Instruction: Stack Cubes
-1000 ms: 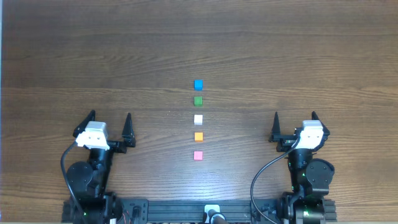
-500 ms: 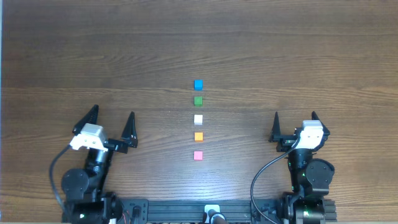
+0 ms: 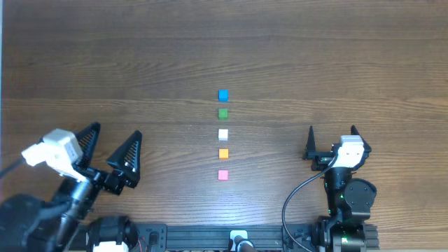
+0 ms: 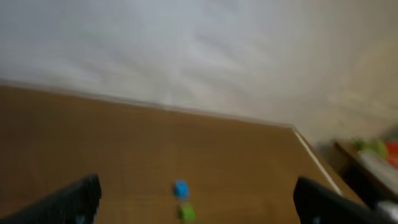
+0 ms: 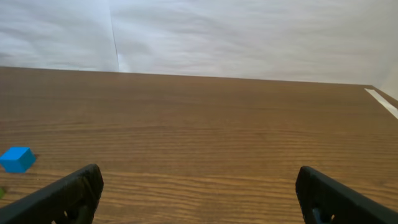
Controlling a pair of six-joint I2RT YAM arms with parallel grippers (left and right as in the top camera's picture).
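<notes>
Five small cubes lie in a straight column at the table's middle: blue (image 3: pixel 223 95) farthest, then green (image 3: pixel 223 113), white (image 3: pixel 223 134), orange (image 3: pixel 223 153) and pink (image 3: pixel 223 175) nearest. My left gripper (image 3: pixel 112 156) hangs open at the near left, raised and turned toward the column; its wrist view shows the blue cube (image 4: pixel 181 188) and green cube (image 4: pixel 187 213) ahead. My right gripper (image 3: pixel 331 142) stands open at the near right, holding nothing, and its wrist view catches the blue cube (image 5: pixel 17 158) at the side.
The wooden table (image 3: pixel 336 63) stretches bare on all sides of the cubes. A pale wall (image 5: pixel 249 37) rises behind its far edge. Blurred clutter (image 4: pixel 373 155) sits off the table's far right corner in the left wrist view.
My left arm has lifted and swung toward the near left, with its open gripper now larger in the top view and angled toward the cubes. The right arm and all cubes stayed put.
</notes>
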